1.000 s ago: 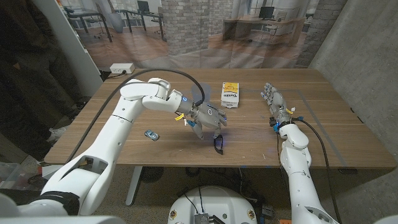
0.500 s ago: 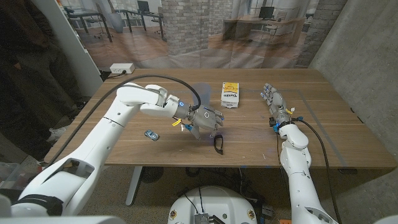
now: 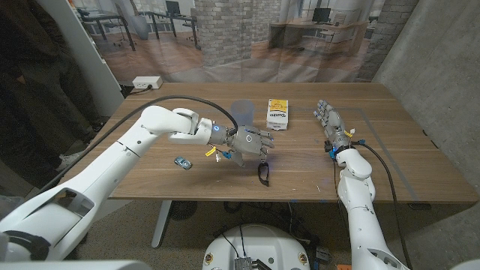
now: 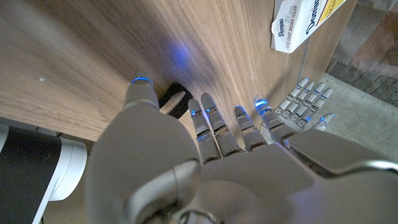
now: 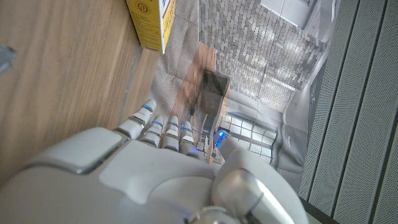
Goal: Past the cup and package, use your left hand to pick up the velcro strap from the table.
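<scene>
Lower now, left hand point(image 3: 247, 142) hovers with fingers apart, holding nothing, just above strap point(image 3: 264, 174). Package point(image 3: 278, 114) lies behind; right hand point(image 3: 330, 120) rests open.

1. We see a wooden desk point(image 3: 405, 161) with a dark, wavy grain.
2. On it lie a yellow-and-white package point(image 3: 278, 114), a black velcro strap point(image 3: 263, 173) near the front edge, and — further left — a small blue object point(image 3: 181, 161).

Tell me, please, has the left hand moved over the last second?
Yes. The left hand has lowered slightly toward the velcro strap.
</scene>
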Robot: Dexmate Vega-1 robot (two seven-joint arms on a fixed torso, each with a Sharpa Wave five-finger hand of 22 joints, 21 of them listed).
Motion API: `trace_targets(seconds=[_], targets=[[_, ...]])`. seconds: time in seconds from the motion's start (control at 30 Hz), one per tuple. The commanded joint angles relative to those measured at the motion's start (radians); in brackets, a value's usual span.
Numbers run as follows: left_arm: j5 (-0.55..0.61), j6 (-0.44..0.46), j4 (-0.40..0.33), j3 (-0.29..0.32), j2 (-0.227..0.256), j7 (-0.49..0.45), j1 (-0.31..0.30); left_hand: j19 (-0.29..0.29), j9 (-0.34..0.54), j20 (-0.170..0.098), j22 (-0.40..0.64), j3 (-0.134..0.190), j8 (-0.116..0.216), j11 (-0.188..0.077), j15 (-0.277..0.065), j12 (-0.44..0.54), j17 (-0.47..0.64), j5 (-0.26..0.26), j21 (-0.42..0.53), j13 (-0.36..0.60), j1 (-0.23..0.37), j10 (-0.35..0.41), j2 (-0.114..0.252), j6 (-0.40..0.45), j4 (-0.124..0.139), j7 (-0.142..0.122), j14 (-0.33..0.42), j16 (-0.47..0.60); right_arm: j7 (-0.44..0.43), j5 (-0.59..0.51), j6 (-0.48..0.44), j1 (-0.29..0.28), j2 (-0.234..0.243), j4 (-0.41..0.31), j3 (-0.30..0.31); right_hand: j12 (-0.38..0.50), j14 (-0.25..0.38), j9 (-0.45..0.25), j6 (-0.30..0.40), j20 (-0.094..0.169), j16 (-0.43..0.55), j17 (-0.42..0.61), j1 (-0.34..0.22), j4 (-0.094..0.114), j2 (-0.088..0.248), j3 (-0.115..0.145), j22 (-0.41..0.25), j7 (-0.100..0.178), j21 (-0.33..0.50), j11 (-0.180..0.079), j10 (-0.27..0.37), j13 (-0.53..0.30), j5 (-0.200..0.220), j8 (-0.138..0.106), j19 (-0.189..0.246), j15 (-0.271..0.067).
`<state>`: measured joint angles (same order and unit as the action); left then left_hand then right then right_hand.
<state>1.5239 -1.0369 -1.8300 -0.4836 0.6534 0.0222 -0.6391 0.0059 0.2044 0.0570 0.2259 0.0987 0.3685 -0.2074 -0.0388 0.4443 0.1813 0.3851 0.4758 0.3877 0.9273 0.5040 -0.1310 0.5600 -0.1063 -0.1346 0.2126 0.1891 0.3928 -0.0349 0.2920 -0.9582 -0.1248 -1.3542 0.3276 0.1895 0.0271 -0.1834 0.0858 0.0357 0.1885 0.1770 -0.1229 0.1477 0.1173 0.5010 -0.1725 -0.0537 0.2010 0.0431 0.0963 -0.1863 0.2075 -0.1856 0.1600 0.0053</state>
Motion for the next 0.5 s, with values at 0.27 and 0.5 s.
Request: trace_targets(seconds=[0.27, 0.5], targets=[[-0.064, -0.002, 0.101, -0.086, 0.007, -0.056, 0.071, 0.028, -0.002, -0.021, 0.011, -0.022, 0.028, -0.005, -0.149, 0.02, -0.001, 0.013, 0.024, -0.005, 0.009, 0.067, 0.022, 0.08, 0.001, -0.011, 0.053, 0.008, -0.041, -0.011, 0.054, 0.018, 0.007, 0.032, 0.0, 0.007, 0.013, -0.004, -0.022, 0.049, -0.001, -0.002, 0.005, -0.011, 0.025, 0.002, -0.002, -0.005, 0.004, 0.007, 0.011, -0.003, 0.005, 0.002, 0.012, 0.0], [-0.088, -0.02, 0.146, -0.099, -0.019, -0.019, 0.091, 0.033, -0.008, -0.024, 0.013, -0.028, 0.014, -0.006, -0.148, 0.015, -0.002, 0.015, 0.031, -0.013, 0.008, 0.073, 0.026, 0.065, 0.004, -0.014, 0.064, 0.007, -0.051, -0.009, 0.072, 0.026, 0.013, 0.053, 0.0, 0.006, 0.015, -0.004, -0.025, 0.048, -0.001, -0.002, 0.006, -0.012, 0.022, 0.0, -0.002, -0.006, 0.004, 0.006, 0.011, -0.003, 0.005, 0.001, 0.013, 0.001]])
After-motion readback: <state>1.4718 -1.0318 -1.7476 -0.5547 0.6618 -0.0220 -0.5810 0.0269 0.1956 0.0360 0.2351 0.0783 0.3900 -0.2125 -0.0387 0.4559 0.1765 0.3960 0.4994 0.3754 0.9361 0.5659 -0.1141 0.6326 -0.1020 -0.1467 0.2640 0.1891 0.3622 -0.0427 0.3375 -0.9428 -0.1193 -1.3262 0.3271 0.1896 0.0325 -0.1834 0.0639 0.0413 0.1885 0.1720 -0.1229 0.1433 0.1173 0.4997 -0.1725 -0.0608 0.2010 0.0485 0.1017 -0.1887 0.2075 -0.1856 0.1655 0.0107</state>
